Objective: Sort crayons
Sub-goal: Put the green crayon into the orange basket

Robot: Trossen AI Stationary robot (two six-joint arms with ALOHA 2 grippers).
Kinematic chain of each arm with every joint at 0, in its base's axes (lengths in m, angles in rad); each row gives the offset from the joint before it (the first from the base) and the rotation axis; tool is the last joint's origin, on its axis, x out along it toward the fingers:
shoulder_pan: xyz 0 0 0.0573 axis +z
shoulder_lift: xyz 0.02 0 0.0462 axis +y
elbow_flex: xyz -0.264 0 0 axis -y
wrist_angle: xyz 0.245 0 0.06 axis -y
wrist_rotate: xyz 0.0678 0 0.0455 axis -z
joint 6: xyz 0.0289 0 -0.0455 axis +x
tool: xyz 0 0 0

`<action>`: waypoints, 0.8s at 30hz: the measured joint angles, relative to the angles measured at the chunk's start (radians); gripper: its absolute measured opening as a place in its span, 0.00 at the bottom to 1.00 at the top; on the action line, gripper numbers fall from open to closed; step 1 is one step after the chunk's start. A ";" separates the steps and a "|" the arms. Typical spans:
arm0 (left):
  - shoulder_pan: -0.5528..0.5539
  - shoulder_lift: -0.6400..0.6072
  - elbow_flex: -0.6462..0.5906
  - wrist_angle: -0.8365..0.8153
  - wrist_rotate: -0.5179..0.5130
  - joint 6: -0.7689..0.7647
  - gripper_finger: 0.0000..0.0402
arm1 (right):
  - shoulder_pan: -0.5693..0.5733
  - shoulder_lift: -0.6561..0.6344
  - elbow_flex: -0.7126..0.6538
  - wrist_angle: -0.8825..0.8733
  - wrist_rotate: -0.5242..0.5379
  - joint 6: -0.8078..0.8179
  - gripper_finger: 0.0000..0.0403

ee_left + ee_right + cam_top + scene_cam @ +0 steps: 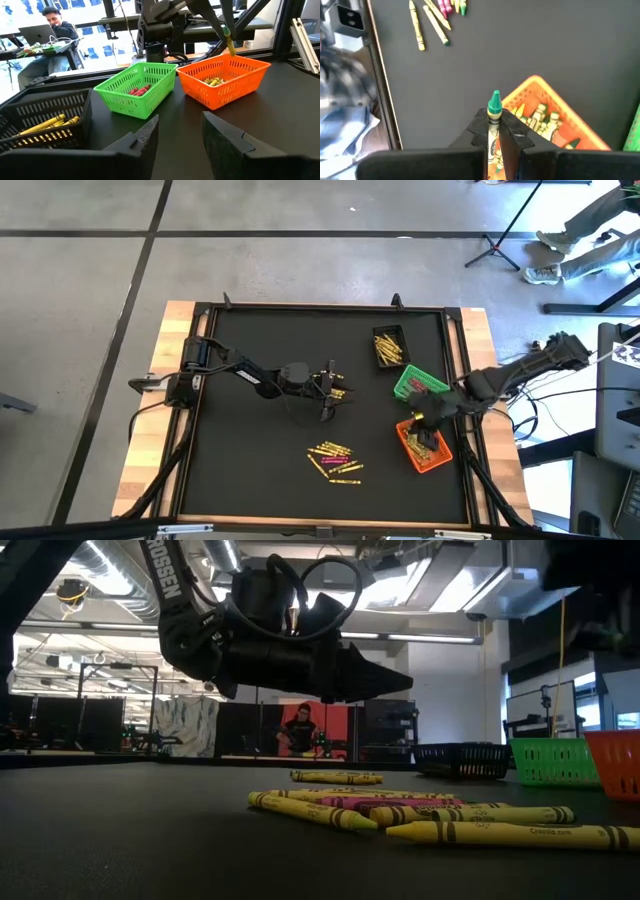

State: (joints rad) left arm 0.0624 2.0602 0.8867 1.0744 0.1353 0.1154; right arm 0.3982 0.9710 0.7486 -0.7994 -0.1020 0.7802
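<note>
A loose heap of crayons [335, 462], mostly yellow with some pink, lies on the black mat [250, 470] near its front edge. A few yellow crayons lie apart, farther back, below my left gripper [332, 390]. That gripper hovers over the mat's middle, pointing almost level toward the bins, open [180, 122] with nothing between its fingers. My right gripper [420, 418] hangs above the orange bin [425, 448] at the right, shut [494, 117] on a green-tipped crayon [494, 102]. My right gripper pinches the green-tipped crayon between its two fingers, on the paper wrap just behind the tip [493, 116]. The crayon lies along the fingers, its green tip sticking out past them. The fingers slant down, and the crayon [229, 44] is lifted clear above the orange bin.
Three small bins stand in a row along the mat's right side: a black one [390, 347] with yellow crayons, a green one [418, 383] with red crayons [139, 91], and the orange one with several crayons [214, 81]. Beyond the table, a person sits at a desk [52, 22].
</note>
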 joint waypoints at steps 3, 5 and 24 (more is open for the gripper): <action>0.000 0.000 0.000 0.000 0.000 0.000 0.33 | 0.082 -0.001 -0.044 0.020 0.059 0.099 0.04; 0.000 0.000 0.000 0.000 0.000 0.000 0.33 | 0.135 0.000 -0.094 0.042 0.068 0.156 0.04; 0.008 0.000 0.026 -0.050 -0.091 -0.088 0.33 | 0.178 -0.089 -0.169 0.305 0.411 -0.136 0.46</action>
State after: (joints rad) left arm 0.0702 2.0601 0.9124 1.0241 0.0443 0.0277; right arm 0.5766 0.8820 0.5800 -0.4940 0.3088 0.6441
